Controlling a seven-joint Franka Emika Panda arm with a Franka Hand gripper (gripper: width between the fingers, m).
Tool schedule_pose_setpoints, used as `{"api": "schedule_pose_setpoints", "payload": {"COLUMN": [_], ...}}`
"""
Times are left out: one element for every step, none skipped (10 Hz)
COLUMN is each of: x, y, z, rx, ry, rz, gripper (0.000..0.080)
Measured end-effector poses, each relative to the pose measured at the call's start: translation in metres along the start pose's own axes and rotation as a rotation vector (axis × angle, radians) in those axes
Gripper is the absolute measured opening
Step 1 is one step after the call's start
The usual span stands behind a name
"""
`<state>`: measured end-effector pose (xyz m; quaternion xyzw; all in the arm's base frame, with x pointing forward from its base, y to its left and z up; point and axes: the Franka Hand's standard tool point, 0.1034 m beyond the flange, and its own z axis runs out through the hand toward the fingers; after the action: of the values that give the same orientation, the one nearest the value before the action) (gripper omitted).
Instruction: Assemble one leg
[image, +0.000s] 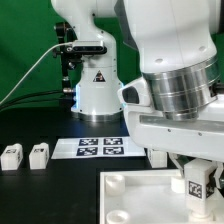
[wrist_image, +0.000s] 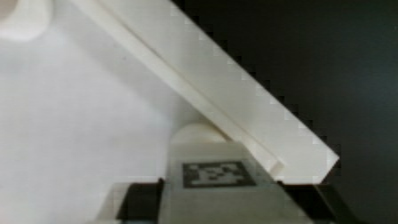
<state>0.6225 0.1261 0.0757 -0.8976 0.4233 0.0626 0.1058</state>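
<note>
My gripper (image: 197, 172) is shut on a leg (image: 198, 181), a small white block with a black-and-white tag. It holds the leg over the far right part of the large white tray-like panel (image: 135, 195). In the wrist view the leg (wrist_image: 217, 165) sits between my two dark fingers (wrist_image: 143, 200), and my gripper (wrist_image: 217, 203) is closed on its sides. The leg's far end lies close against the panel's raised rim (wrist_image: 231, 95). I cannot tell whether it touches the panel. Two more legs (image: 12, 154) (image: 38, 153) lie on the black table at the exterior view's left.
The marker board (image: 100, 147) lies flat on the table in front of the robot's white base (image: 97, 90). My arm's large white and metal wrist (image: 180, 85) fills the exterior view's right. A green backdrop stands behind.
</note>
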Motion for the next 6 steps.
{"api": "schedule_pose_setpoints", "payload": {"x": [-0.0009, 0.0003, 0.0047, 0.005, 0.0074, 0.006], "y": [0.0003, -0.0009, 0.0002, 0.0012, 0.0005, -0.0001], "z": [0.0012, 0.0019, 0.0038, 0.005, 0.0052, 0.0057], "rx": [0.003, 0.026, 0.084, 0.11, 0.144, 0.142], "ry": [-0.005, -0.005, 0.003, 0.001, 0.001, 0.0], "rz": [0.067, 0.177, 0.347, 0.476, 0.557, 0.551], "gripper": [0.03, 0.0299, 0.0298, 0.0296, 0.0296, 0.0296]}}
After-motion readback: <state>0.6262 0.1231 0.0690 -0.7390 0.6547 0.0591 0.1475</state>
